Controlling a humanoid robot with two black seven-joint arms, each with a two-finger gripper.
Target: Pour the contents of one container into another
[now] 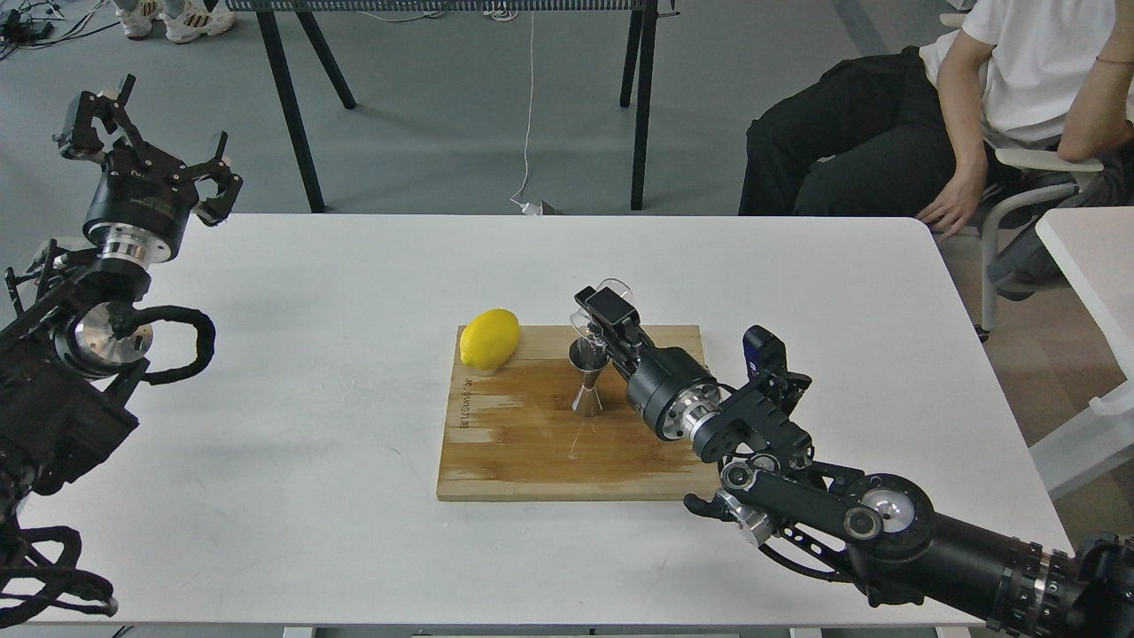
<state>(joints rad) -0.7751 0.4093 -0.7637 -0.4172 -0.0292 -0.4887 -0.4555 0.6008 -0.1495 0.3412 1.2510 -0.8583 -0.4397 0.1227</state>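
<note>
A small steel hourglass jigger [586, 383] stands upright on the wooden board [523, 452], right of centre. Directly above its mouth my right gripper [595, 312] is shut on the tiny clear glass cup [588, 319], which is tipped toward the jigger. The cup is see-through and partly covered by the black fingers, so its contents cannot be made out. My left gripper [142, 133] is raised beyond the table's far left corner, open, holding nothing.
A yellow lemon [489, 338] lies on the board's far left corner. The white table [310, 372] carries the board. A seated person [974, 106] is at the back right, and black table legs [297, 115] stand behind.
</note>
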